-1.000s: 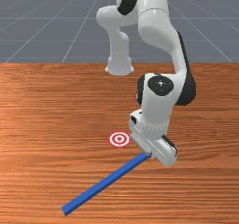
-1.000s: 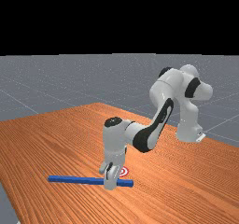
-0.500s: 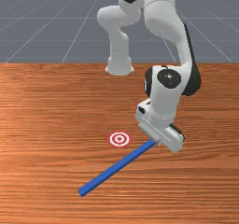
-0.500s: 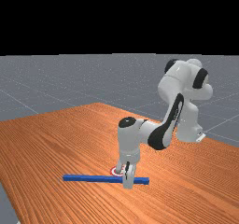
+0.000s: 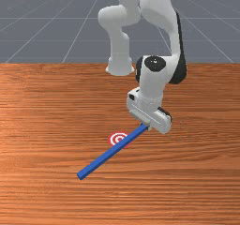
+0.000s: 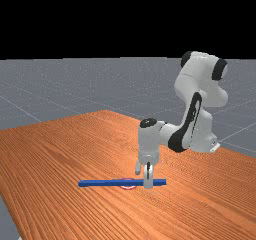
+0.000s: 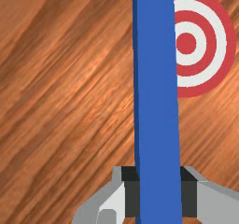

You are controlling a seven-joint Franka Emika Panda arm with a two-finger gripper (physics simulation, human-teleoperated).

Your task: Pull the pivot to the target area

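The blue bar has slid closer to the arm's base and now covers part of the red and white target. In the front view, the gripper is at the bar's right end. In the far view, the bar crosses the target. In the wrist view, two fingers squeeze the bar, and the target's middle dot peeks out beside it.

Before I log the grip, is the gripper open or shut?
The gripper is shut on the blue bar: in the wrist view, dark pads meet it from both sides.
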